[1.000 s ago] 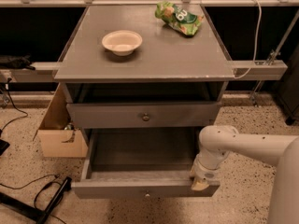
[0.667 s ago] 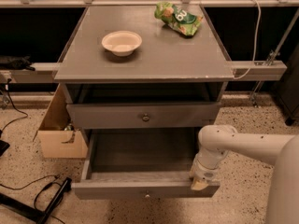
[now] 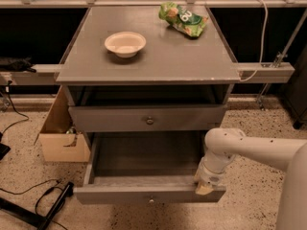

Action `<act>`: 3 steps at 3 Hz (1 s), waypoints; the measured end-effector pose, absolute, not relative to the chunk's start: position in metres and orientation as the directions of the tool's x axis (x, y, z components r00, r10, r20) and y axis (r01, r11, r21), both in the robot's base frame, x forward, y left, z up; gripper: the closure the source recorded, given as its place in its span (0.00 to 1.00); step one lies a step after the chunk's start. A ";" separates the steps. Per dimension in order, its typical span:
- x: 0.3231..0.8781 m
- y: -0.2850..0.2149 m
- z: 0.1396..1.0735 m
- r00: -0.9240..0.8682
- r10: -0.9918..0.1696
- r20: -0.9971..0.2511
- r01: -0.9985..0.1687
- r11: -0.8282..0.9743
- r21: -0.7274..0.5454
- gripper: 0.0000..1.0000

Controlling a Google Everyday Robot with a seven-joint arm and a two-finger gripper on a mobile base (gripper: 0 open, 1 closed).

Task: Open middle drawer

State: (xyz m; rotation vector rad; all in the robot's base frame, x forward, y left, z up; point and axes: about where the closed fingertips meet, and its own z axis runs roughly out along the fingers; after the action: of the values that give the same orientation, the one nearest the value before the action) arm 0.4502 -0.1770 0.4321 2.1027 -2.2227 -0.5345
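The middle drawer (image 3: 144,194) is pulled far out of the grey cabinet, showing a wide shallow empty tray and a small round knob (image 3: 151,200) at the centre of its front. My gripper (image 3: 205,187) hangs from the white arm at the drawer's front right corner, right against the top edge of the drawer front. Above it, another grey drawer (image 3: 110,120) with its own knob (image 3: 149,120) stands only slightly out.
On the cabinet top (image 3: 192,56) sit a white bowl (image 3: 125,43) and a green snack bag (image 3: 183,18). A cardboard box (image 3: 60,143) stands on the floor to the left, with black cables (image 3: 48,200) near it. A rail (image 3: 268,71) runs behind.
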 end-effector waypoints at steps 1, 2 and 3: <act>0.451 -0.173 0.437 -0.104 -0.970 -0.221 -0.963 0.044 0.264 1.00; 0.439 -0.152 0.467 -0.220 -0.931 -0.292 -0.958 0.150 0.242 1.00; 0.359 -0.119 0.537 -0.321 -0.865 -0.385 -0.931 0.212 0.298 1.00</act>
State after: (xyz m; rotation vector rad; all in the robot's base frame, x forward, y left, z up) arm 0.3592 -0.1193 0.5371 1.9011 -2.5469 -0.7964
